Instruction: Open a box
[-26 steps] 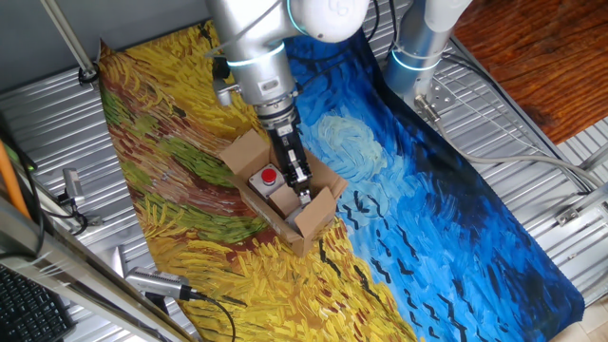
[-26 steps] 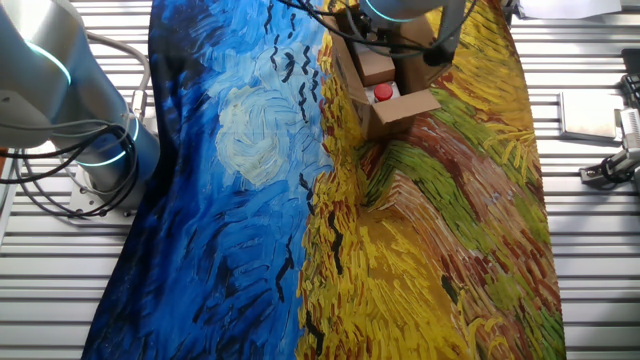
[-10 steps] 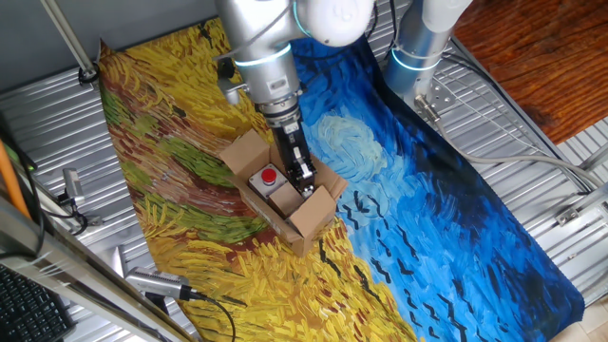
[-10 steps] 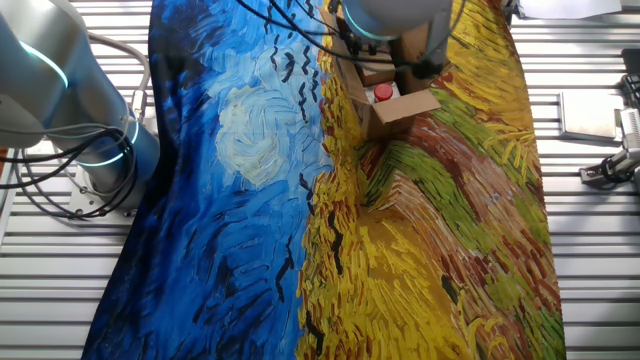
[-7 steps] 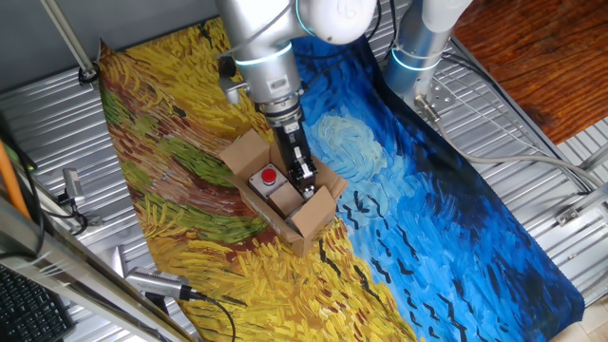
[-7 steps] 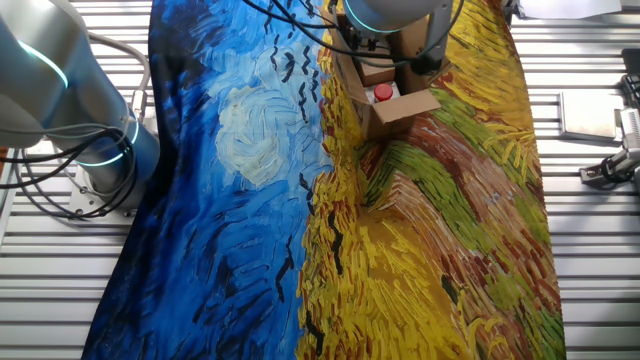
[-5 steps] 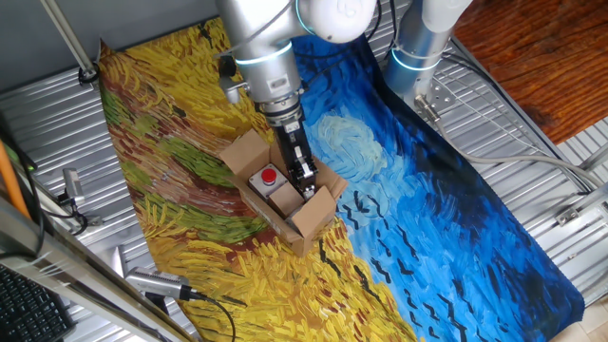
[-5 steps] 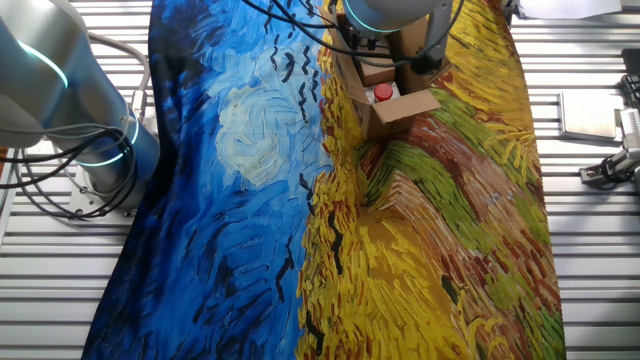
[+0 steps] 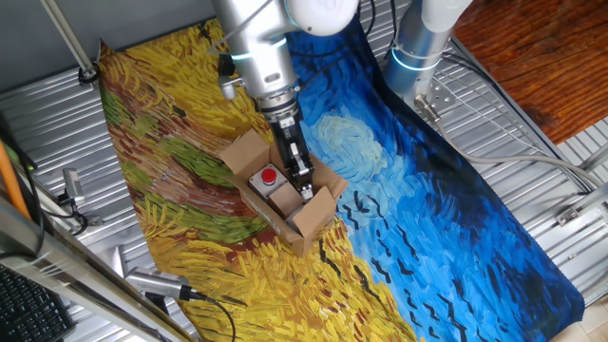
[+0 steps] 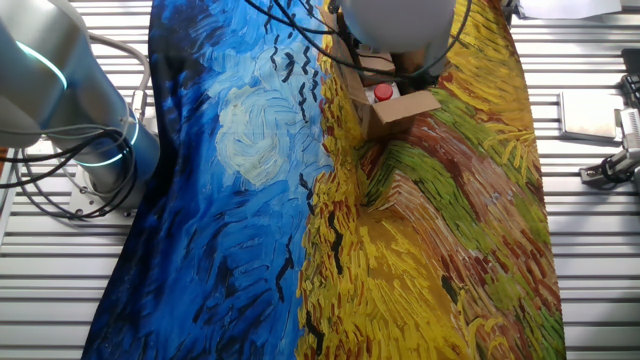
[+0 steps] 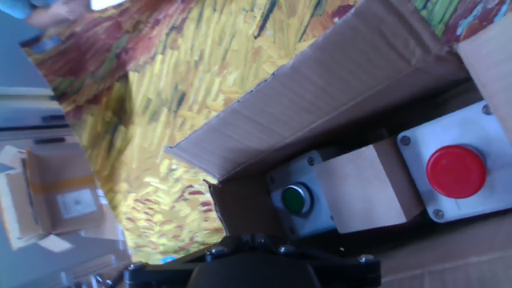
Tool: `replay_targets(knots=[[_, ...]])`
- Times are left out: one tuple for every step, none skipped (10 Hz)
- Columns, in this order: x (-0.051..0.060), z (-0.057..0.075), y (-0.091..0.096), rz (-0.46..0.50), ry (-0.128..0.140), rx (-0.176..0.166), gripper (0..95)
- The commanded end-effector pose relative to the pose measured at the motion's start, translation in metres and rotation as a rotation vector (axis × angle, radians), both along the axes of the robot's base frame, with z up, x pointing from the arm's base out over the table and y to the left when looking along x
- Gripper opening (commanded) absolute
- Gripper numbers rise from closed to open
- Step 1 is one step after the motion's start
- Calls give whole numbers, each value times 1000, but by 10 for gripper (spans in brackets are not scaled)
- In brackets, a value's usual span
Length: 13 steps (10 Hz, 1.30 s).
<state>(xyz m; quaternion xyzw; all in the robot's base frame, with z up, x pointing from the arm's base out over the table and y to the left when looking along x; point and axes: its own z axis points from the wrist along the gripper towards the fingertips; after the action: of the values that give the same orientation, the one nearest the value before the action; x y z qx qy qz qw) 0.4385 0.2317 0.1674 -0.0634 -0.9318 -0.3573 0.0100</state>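
Note:
The brown cardboard box (image 9: pixel 281 198) stands on the painted cloth with its top flaps spread open. Inside lie a grey unit with a red button (image 9: pixel 269 176) and one with a green button (image 11: pixel 295 199). A small brown cardboard block sits between them. My gripper (image 9: pixel 304 187) reaches down at the box's far long edge, and its fingers look pressed together. In the other fixed view the arm covers most of the box (image 10: pixel 398 106), with the red button (image 10: pixel 382 93) still showing. The hand view shows only the dark gripper body (image 11: pixel 256 264), with the fingertips hidden.
The painted cloth (image 9: pixel 446 218) covers the table's middle, with ribbed metal (image 9: pixel 532 142) around it. A second robot base (image 9: pixel 418 43) stands at the back right. Cables and metal tools (image 9: pixel 161 285) lie at the front left.
The upper arm and wrist have shifted slightly. The gripper stays at the same edge of the box, and the box and its flaps have not visibly moved.

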Motion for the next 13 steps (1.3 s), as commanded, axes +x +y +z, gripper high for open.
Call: replay_targets(knots=[[1,1,1,18,0,0,0],[1,0,1,26,5,-3,0],[1,0,1,43,8,-5,0],[0,0,0,59,2,-9,0],[0,0,0,64,-2,-11,0],[0,0,0,73,-15,-12,0],[0,0,0,99,-32,-16,0],[0,0,0,112,-32,-15,0],[0,0,0,146,-27,-10,0],[0,0,0,183,-26,-7,0],[0,0,0,211,-33,-6,0],[0,0,0,229,-48,-2,0],[0,0,0,230,-51,8,0]])
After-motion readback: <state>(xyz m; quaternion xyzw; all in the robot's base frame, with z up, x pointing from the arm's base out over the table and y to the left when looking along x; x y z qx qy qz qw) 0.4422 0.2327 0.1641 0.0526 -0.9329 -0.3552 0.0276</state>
